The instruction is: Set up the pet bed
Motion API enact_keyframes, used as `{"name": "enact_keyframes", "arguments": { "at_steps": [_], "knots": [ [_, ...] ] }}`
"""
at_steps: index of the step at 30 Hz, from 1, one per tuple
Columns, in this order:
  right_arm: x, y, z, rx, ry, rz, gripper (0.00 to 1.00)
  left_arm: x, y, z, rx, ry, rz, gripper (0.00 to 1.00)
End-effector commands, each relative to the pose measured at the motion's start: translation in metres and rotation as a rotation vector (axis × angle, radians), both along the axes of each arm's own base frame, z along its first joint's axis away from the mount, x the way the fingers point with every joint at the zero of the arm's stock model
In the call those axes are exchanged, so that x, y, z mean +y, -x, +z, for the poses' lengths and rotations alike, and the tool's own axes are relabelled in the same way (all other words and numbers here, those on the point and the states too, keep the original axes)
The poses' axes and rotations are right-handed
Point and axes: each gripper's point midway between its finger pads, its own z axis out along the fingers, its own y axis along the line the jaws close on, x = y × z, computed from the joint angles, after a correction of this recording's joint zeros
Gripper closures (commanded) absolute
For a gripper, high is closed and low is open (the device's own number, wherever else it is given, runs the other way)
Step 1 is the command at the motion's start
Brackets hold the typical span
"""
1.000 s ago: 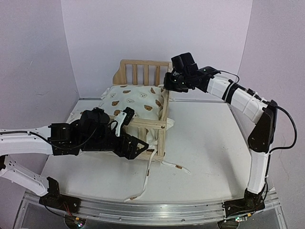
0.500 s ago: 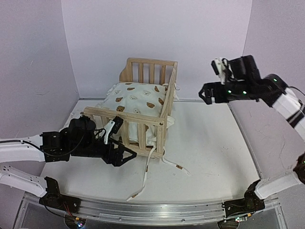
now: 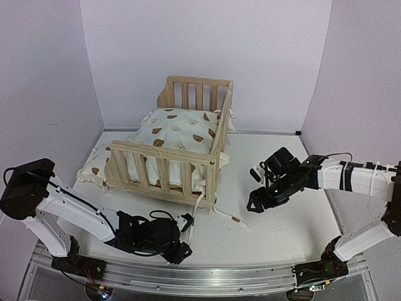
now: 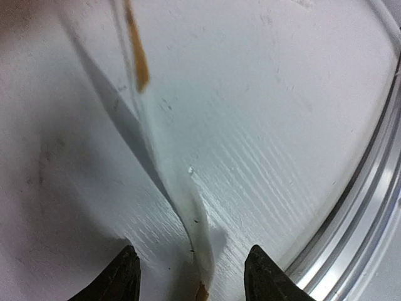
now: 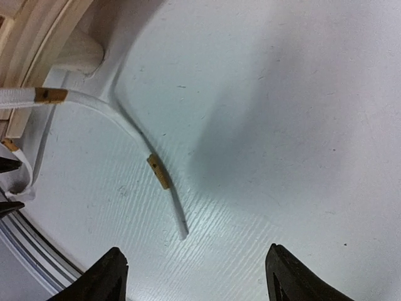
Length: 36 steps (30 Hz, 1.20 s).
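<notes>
The light pine pet bed frame stands at the back left of the table. The cream bear-print cushion lies inside it. The small pillow lies on the table outside the frame's left end. Two white ties trail from the frame's front corner. My left gripper is open, low near the front edge, with a tie lying between its fingers. My right gripper is open and empty just above the table right of the bed. A tie's end lies ahead of its fingers.
The metal rail runs along the table's near edge and shows in the left wrist view. Purple walls close in the back and both sides. The bed's corner post shows at the right wrist view's upper left.
The left arm has drawn back from the bed's front rail to the near edge. The right arm has let go of the back corner, swung up and come down towards the table. The bed shifted slightly.
</notes>
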Motion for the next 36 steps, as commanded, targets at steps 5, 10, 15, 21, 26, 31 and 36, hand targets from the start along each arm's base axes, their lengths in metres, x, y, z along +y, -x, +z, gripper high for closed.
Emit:
{"name": "enact_keyframes", "arguments": {
  "at_steps": [5, 10, 15, 21, 26, 31, 36],
  "knots": [
    [0.045, -0.014, -0.001, -0.090, -0.099, 0.063, 0.35, -0.027, 0.021, -0.017, -0.076, -0.091, -0.053, 0.53],
    [0.048, -0.006, -0.020, -0.079, -0.032, 0.079, 0.48, -0.013, 0.023, -0.025, -0.146, -0.215, -0.035, 0.71],
    [0.047, 0.009, -0.038, -0.064, 0.012, 0.095, 0.42, -0.010, 0.028, -0.026, -0.189, -0.271, -0.050, 0.83],
    [0.051, 0.011, -0.064, -0.079, 0.074, 0.095, 0.39, -0.016, 0.023, -0.006, -0.229, -0.228, -0.019, 0.95],
    [0.054, 0.014, -0.084, -0.083, 0.098, 0.044, 0.51, -0.025, 0.017, 0.013, -0.271, -0.171, -0.006, 0.99],
    [0.041, 0.024, -0.085, -0.117, 0.115, -0.014, 0.80, -0.031, 0.012, 0.029, -0.311, -0.107, 0.010, 1.00],
    [0.058, 0.042, -0.018, -0.128, -0.136, 0.014, 1.00, -0.043, 0.007, 0.063, -0.405, 0.049, -0.022, 1.00]
  ]
}}
